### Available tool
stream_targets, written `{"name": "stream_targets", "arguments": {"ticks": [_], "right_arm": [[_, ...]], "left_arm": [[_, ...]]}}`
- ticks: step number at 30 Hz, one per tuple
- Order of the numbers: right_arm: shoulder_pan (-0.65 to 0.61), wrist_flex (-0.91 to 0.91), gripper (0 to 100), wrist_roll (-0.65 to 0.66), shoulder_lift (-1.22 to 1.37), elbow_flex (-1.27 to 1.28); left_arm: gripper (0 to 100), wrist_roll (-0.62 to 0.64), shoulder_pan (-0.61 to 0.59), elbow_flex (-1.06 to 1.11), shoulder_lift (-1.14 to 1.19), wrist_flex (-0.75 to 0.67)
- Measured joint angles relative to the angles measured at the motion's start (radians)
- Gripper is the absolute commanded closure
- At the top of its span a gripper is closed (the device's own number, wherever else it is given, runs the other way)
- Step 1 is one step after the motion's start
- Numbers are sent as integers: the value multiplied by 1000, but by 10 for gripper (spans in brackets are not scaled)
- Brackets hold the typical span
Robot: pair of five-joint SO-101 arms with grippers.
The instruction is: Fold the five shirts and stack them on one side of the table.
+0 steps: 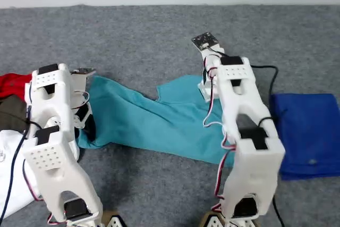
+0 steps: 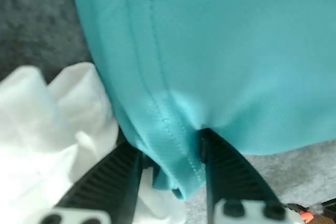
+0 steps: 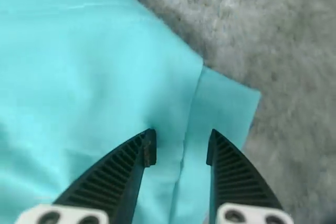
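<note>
Shirts are lying five in all on the grey worktop [image 1: 159, 35], one of each colour. At the near left a white shirt [image 1: 10, 158] is sitting crumpled. Just beyond it the left tool [image 2: 170, 150] is straddling the left edge of the teal shirt [image 1: 159, 123], which is lying spread across the middle. On the right a blue shirt [image 1: 308, 131] is resting in a neat rectangle, apparently folded already. Farther in, the right tool [image 3: 181, 142] is hovering with jaws spread over the teal shirt's far right seam. At the far left a dark shirt [image 1: 11, 112] and a red shirt [image 1: 13, 83] are waiting in a heap. So one seems done, one is being worked, and three are remaining, with the stacking yet to come.
</note>
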Motion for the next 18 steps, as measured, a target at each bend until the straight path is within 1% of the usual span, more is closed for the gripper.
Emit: {"name": "stream_targets", "arguments": {"ticks": [5, 7, 10, 12, 15, 18], "right_arm": [[-2, 6, 834, 0, 107, -109], [-3, 6, 878, 0, 126, -123], [0, 6, 993, 0, 132, -132], [0, 6, 972, -2, 132, -135], [0, 6, 991, -3, 132, -135], [0, 6, 989, -3, 132, -135]], "left_arm": [[845, 0, 0, 0, 0, 0], [845, 0, 0, 0, 0, 0], [845, 0, 0, 0, 0, 0], [845, 0, 0, 0, 0, 0], [845, 0, 0, 0, 0, 0], [845, 0, 0, 0, 0, 0]]}}
